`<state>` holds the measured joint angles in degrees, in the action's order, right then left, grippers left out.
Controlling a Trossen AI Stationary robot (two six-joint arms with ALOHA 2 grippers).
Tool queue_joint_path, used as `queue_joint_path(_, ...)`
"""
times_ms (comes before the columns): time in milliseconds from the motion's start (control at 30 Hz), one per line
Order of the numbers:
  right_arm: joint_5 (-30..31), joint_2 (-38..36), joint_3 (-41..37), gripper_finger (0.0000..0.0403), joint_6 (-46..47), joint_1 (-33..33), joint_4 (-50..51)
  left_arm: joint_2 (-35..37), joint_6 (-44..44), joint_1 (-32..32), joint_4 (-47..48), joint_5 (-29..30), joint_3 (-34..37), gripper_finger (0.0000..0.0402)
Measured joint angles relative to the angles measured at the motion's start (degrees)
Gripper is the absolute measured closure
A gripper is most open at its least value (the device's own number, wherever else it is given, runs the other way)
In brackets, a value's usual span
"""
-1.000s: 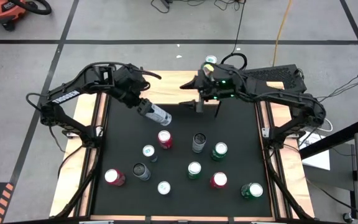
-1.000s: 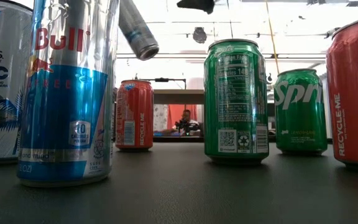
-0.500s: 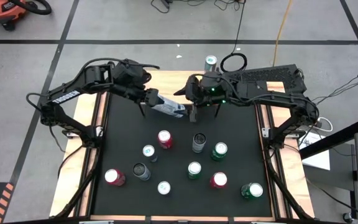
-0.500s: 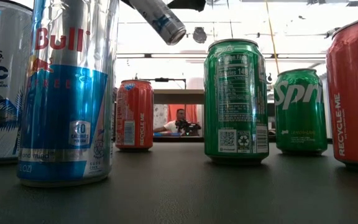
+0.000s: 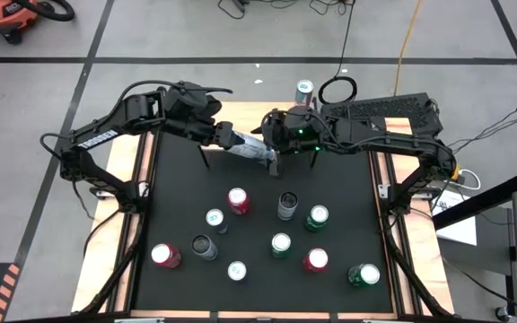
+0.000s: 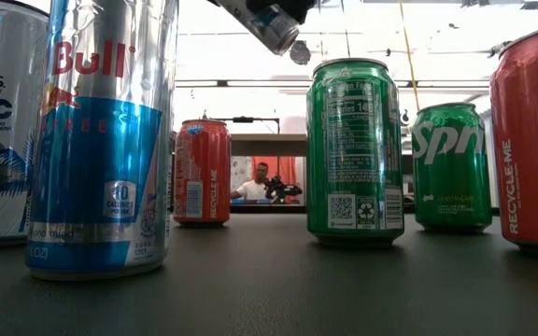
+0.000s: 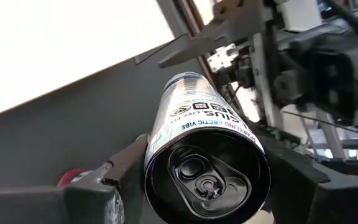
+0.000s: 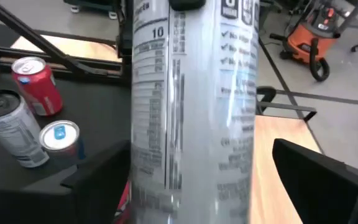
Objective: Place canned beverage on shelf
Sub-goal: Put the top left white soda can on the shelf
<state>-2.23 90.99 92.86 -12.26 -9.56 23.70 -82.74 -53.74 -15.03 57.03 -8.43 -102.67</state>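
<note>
The slim white Celsius can (image 5: 247, 150) was in mid-air when I checked the feeds, lying nearly on its side in the left pincer (image 5: 228, 139), whose fingers (image 7: 126, 168) were pinched on the end with the pull tab. Its far end reached between the spread fingers (image 8: 312, 171) of the right pincer (image 5: 272, 144); the right wrist view showed the can's label filling the gap, with one dark finger on either side and, as far as I could see, neither pressing on it yet. I took this for a hand-over above the back part of the black table (image 5: 348, 215), with the shelf (image 5: 249, 117) just behind and under both pincers.

A green-topped can (image 5: 304, 90) already stood beyond the right pincer, at the back by the shelf. Well in front of both pincers, the other cans waited upright on the table, a red one (image 5: 238, 199) and a dark grey one (image 5: 286, 205) nearest to them.

As I judged it, the next move called for the right pincer to close squarely on the can's body before the left let go. Then the can had to be turned upright and set down on a free stretch of the wooden board, clear of the green-topped can. The risk I saw was a slippery cylinder twisting during the exchange if the grip landed off-centre.
</note>
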Motion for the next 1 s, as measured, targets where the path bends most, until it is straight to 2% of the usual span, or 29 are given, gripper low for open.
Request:
queue_joint_path(300,-0.5,1.3,0.0,0.0063,-0.1,0.2,-0.2,-0.9,-1.5,0.0,-0.2,-0.2,0.0,0.0159)
queue_joint_path(833,-0.7,1.5,0.0,0.0164,0.1,0.2,-0.2,-0.9,-1.3,0.0,-1.1,-0.3,0.0,0.0149)
queue_joint_path(1000,-0.7,1.5,0.0,0.0175,0.0,0.2,-0.2,-0.9,-1.2,0.0,-1.1,-0.3,0.0,0.0147)
